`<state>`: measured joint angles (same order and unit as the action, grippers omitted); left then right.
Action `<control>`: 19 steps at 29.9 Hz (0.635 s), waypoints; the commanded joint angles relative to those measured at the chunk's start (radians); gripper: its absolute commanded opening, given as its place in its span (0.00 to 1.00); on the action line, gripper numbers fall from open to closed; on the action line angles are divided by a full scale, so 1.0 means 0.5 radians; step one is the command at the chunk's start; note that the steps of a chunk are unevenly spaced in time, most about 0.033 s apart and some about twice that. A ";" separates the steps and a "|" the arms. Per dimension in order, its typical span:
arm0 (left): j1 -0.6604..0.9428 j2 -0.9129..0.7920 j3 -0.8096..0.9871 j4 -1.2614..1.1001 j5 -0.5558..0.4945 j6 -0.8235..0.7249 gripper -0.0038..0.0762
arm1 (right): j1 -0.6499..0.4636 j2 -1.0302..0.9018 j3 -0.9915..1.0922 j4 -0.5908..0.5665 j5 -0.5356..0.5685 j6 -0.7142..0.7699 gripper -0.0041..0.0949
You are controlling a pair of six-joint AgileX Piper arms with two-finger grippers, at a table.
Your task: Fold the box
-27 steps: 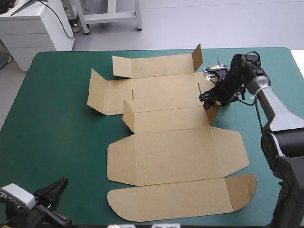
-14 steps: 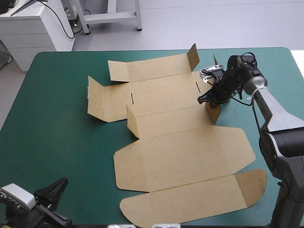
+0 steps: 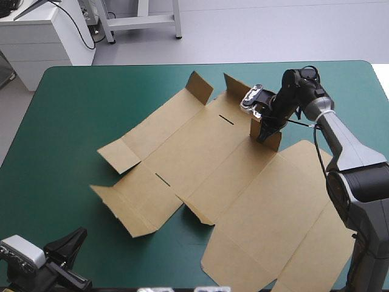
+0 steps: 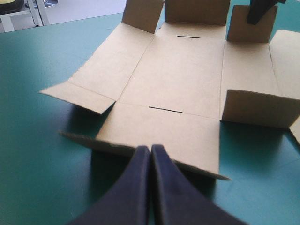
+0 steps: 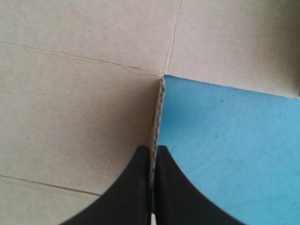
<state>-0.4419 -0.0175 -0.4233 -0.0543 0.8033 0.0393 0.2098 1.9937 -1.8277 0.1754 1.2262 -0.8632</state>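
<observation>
A flat brown box [image 3: 200, 158] lies on the teal-green bench [image 3: 73, 103], its long axis running diagonally from mid-left toward the near right corner. The right gripper [image 3: 265, 129] is nearer: its jaws pinch, it seems, an upright flap [image 3: 273, 142] at the sheet's far right. The left gripper [image 4: 151, 151] waits closed and empty at the near-left edge. Earlier the sheet lay square to the bench and has since swung round.

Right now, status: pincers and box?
Right pincer shut on raised flap of brown cardboard box sheet. Left pincer shut, empty, short of it. Nothing in the way.
</observation>
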 commanded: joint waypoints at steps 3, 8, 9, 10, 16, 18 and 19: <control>-0.007 -0.009 -0.042 -0.020 -0.152 -0.016 0.04 | 0.146 -0.056 -0.277 0.036 0.029 -0.388 0.02; -0.007 -0.009 -0.042 -0.020 -0.152 -0.011 0.04 | 0.322 0.025 -0.445 0.044 0.037 -0.857 0.02; -0.007 -0.009 -0.042 -0.020 -0.152 -0.011 0.04 | 0.360 0.035 -0.448 0.065 0.023 -0.936 0.02; -0.007 -0.009 -0.042 -0.024 -0.152 -0.002 0.04 | 0.394 0.041 -0.448 0.090 0.008 -1.006 0.02; -0.007 -0.009 -0.042 -0.028 -0.152 -0.002 0.04 | 0.461 0.126 -0.492 0.090 -0.007 -1.156 0.02; -0.007 -0.009 -0.042 -0.028 -0.152 -0.002 0.04 | 0.461 0.144 -0.496 0.099 -0.012 -1.184 0.02; -0.007 -0.009 -0.042 -0.028 -0.152 -0.002 0.04 | 0.461 0.145 -0.500 0.103 -0.012 -1.188 0.02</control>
<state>-0.4419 -0.0175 -0.4233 -0.0543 0.8033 0.0402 0.4454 2.1202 -2.0379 0.2135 1.2390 -1.4293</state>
